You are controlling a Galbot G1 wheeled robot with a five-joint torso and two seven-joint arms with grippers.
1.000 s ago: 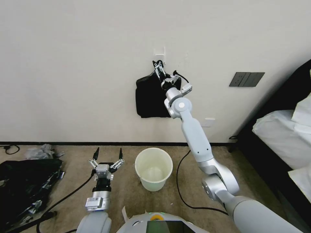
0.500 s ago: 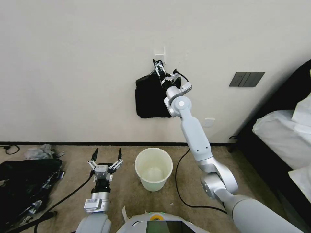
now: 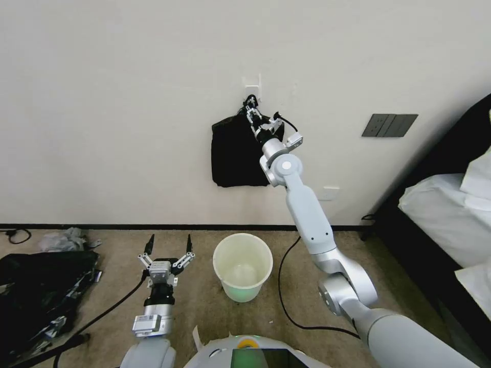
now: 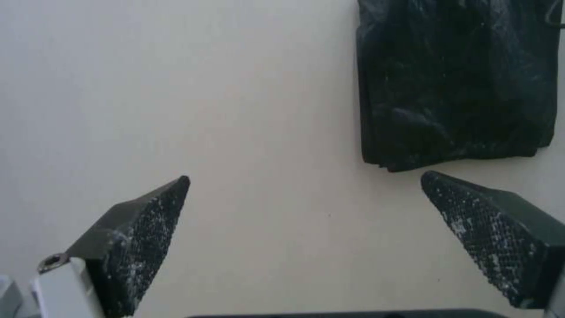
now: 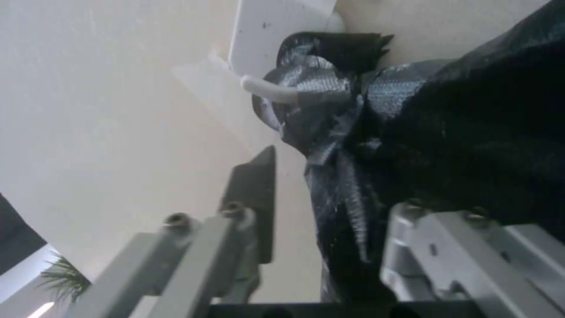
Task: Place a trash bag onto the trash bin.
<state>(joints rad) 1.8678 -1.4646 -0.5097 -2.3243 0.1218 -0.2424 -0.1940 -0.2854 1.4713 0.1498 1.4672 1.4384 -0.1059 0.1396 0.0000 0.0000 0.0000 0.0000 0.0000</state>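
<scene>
At the wall hook (image 5: 268, 84), right end effector (image 5: 321, 198) straddles the bag bundle (image 3: 236, 151), though whether its jaws have closed can't be told; this risks several bags. Left end effector (image 3: 168, 245) idles open.

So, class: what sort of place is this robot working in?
Probably a bedroom or hotel room: a bed with white bedding to the right, carpeted floor, and a wall switch panel.

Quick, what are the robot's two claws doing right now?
Left claw: open, empty, well above the carpet.
Right claw: up at the wall hook, around the neck of the black bag bundle; cannot tell if it has closed.
</scene>
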